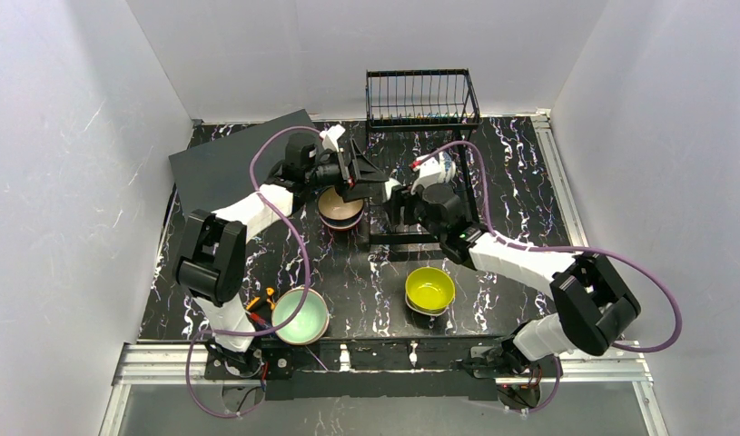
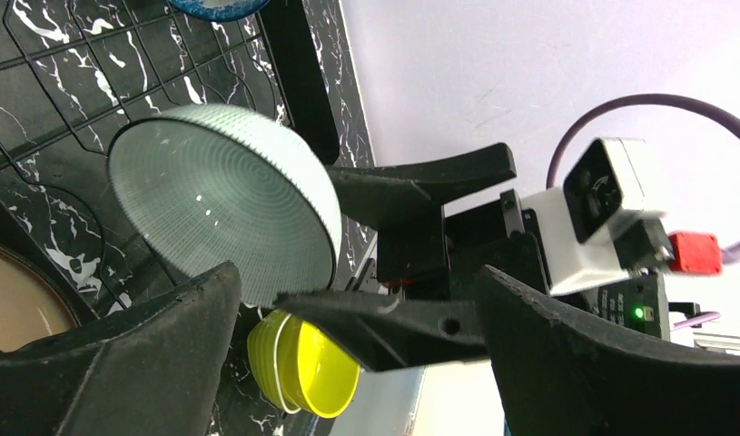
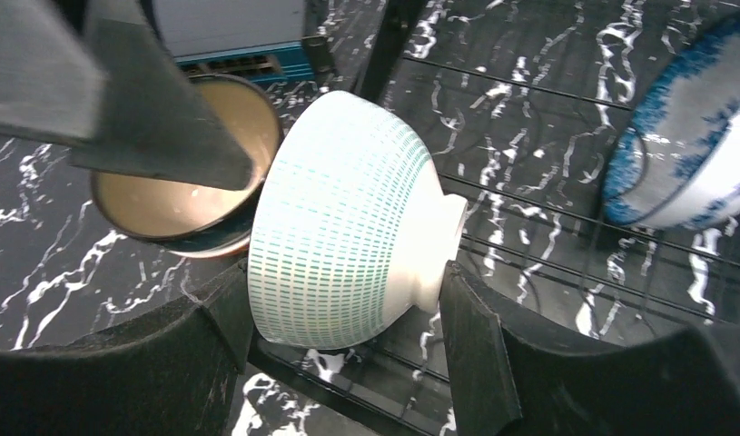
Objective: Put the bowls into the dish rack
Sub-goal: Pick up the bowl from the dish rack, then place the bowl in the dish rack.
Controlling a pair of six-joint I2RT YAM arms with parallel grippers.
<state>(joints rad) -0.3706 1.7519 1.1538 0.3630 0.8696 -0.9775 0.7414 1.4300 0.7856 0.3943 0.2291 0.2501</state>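
The left gripper (image 2: 361,291) and right gripper (image 3: 346,272) crowded each other over the rack base (image 1: 411,241), with the white bowl (image 3: 348,218) filling the right one's jaws. Stacked bowls (image 1: 340,211) sat just beside, and a blue-rimmed bowl (image 3: 684,145) blocked the wires beyond. Open table (image 1: 366,277) lay between the mint bowl (image 1: 300,315) and the yellow bowl (image 1: 429,289).

Soft, even light fills the overhead view, brightest on the white walls (image 1: 75,136). Small glare spots dot the pale patterned bowl (image 2: 221,204) in the left wrist view. Near fingers (image 3: 139,372) along both wrist views' bottom edges are blurred.
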